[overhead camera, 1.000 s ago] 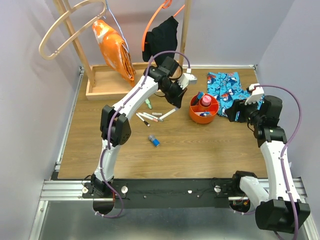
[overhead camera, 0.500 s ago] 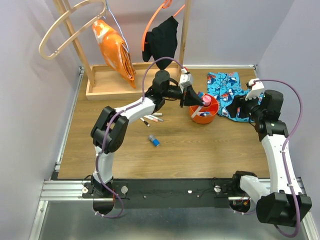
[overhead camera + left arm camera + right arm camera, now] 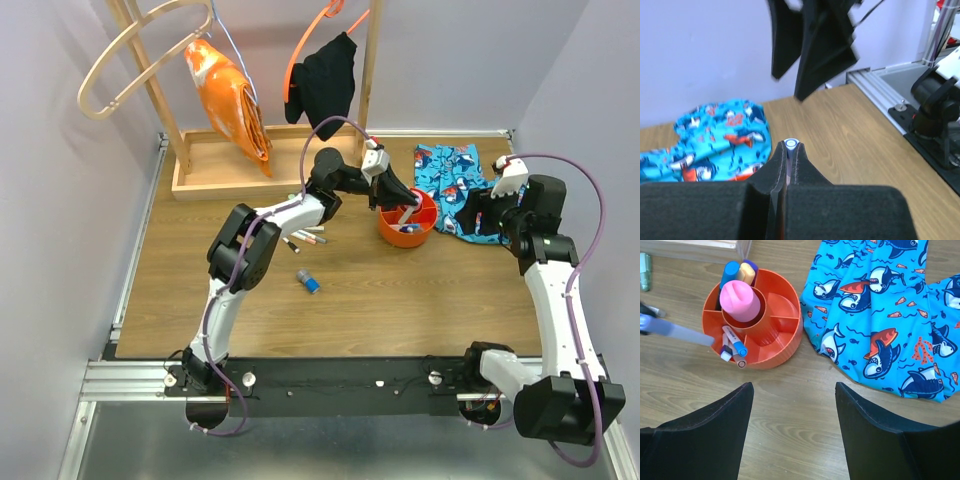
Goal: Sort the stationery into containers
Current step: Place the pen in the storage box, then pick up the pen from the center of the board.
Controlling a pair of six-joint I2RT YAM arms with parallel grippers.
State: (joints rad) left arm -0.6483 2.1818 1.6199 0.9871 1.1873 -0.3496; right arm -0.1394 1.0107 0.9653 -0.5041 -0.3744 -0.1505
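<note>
The left gripper (image 3: 400, 198) was closed tight on a pen (image 3: 791, 144), held over the orange tub (image 3: 782, 351) at its 9 o'clock rim (right wrist view). The right gripper (image 3: 793, 392) stood wide apart and held nothing. A pink tube (image 3: 740, 299) occupied the tub's centre well. Loose pens (image 3: 305, 237) lay at the tub's 9 o'clock in the top view.

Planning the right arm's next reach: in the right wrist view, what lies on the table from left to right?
green item → orange tub → shark-print cloth. The blurred pen runs from the left edge to the tub, so it is left out of the order.
</note>
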